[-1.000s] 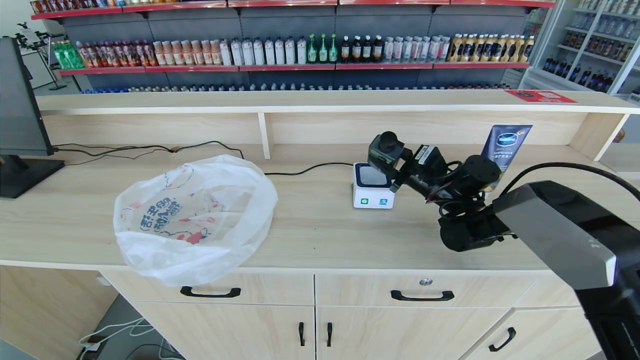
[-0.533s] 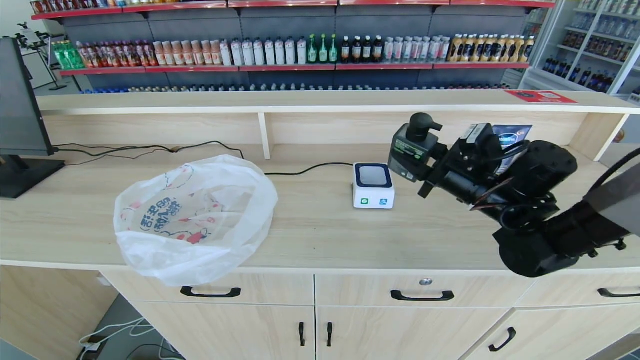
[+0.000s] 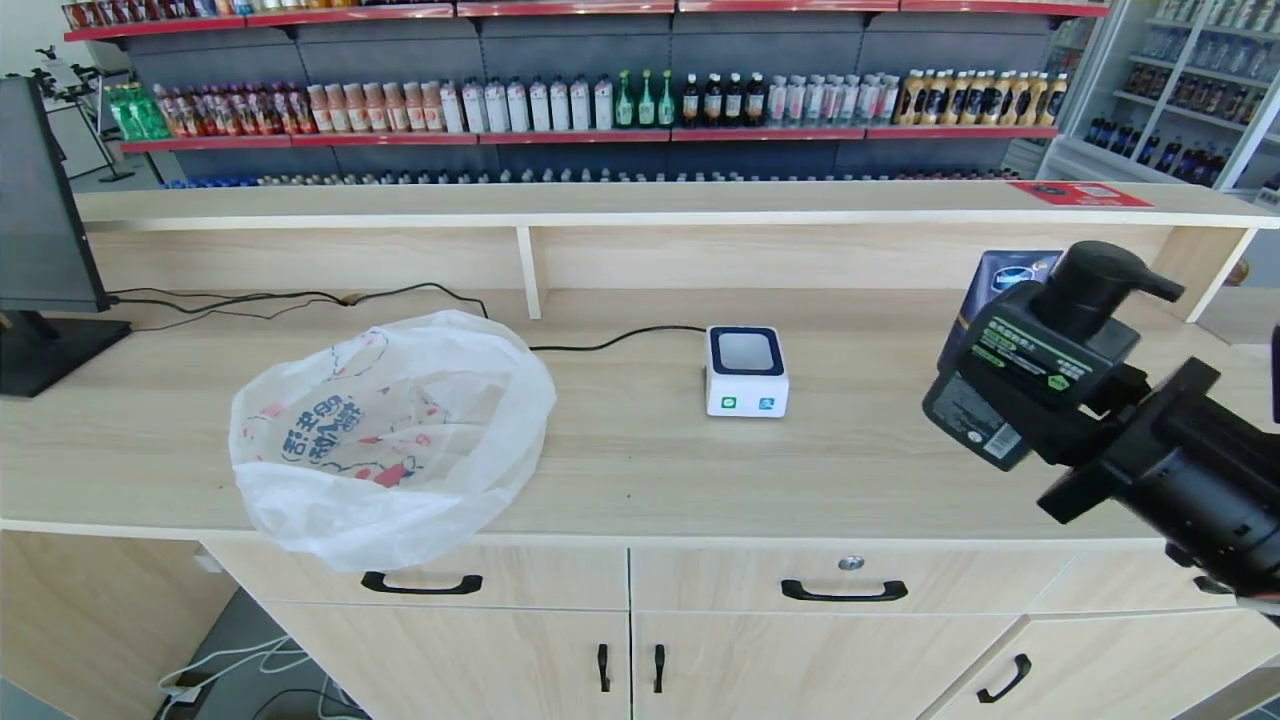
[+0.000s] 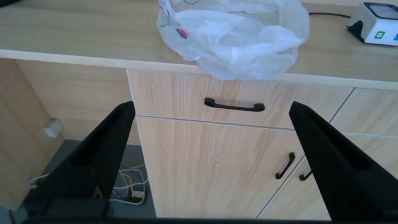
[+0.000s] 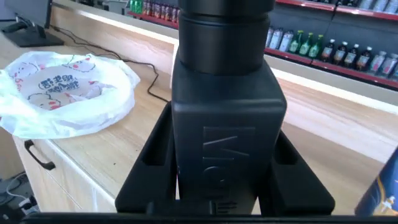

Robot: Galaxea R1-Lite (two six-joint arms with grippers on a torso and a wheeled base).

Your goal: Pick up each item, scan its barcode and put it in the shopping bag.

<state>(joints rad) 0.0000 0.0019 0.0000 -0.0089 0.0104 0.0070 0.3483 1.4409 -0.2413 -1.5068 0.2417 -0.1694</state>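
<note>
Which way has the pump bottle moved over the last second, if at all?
Yes. The black pump bottle, held in the right gripper, moved from above the barcode scanner out to the robot's right.

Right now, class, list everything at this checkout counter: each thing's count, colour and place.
shopping bag: one, white, printed, counter's left.
scanner: one, white, counter's middle.
pump bottle: one, black, held above counter's right end.
squeeze tube: one, blue, upright behind the bottle.
monitor: one, dark, counter's far left.
drink bottles: many, mixed colours, shelves behind.
left claw: one, black, open, facing the drawers.
right claw: one, black, shut on the pump bottle.
</note>
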